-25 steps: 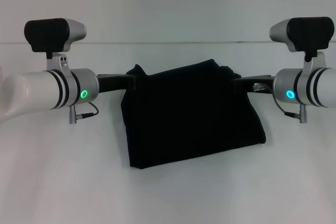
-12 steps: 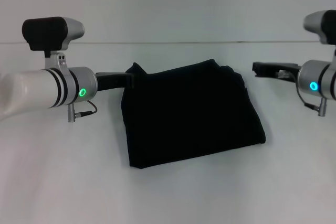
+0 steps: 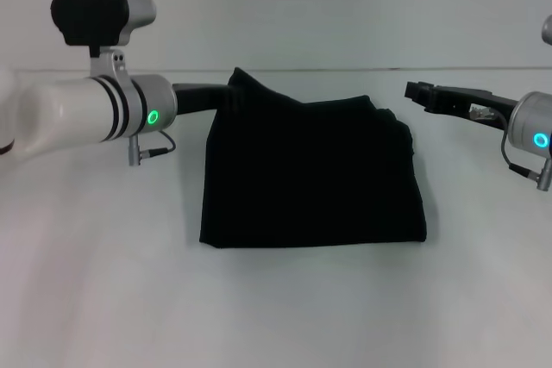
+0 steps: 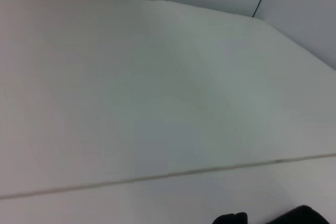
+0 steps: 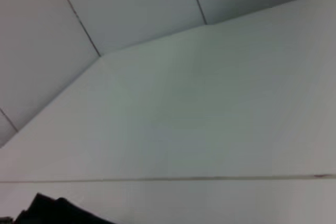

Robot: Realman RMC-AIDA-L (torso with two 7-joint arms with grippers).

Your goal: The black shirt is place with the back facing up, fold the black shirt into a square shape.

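I see the black shirt [image 3: 312,174] lying on the white table [image 3: 285,308], right in the middle between my two arms. It is already folded into a shape close to a square. Its near edge looks straight, but its far left corner sticks up in a little peak.

My left end effector [image 3: 226,92] is at that raised far left corner of the shirt. It looks like it is touching the cloth there, with the tips almost together, pinching the shirt.

My right end effector [image 3: 420,92] is just beside the shirt's far right corner, not touching it. I cannot tell from here if its tips are apart or together.

I think I am at the last step, tidying up the fold. Next, I think I need to let that far left corner lie flat and pull both arms away from the shirt.

I see no brand, label, or writing anywhere.
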